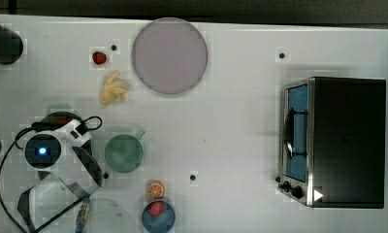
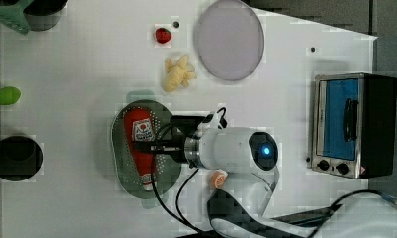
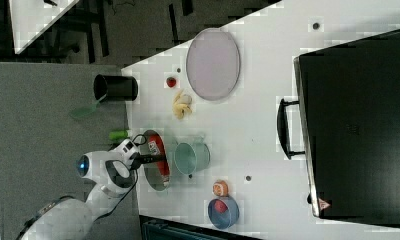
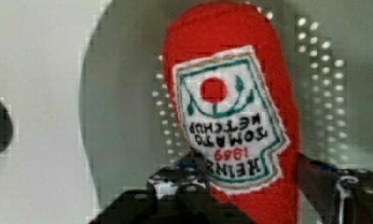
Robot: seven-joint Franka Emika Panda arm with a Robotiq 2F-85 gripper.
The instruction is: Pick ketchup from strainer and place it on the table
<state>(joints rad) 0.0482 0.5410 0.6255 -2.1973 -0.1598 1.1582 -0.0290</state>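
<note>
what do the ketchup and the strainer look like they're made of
The ketchup looks like soft fabric, perhaps felt or plush: fuzzy matte red body and a label with stitched-looking lettering. The strainer looks like hard plastic, pale green with a slight sheen, its centre pierced by neat rows of small holes.

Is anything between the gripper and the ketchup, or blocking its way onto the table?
Nothing visible. The gripper is already closed around the ketchup lying in the strainer. Bare table lies on the left view's left of the strainer.
</note>
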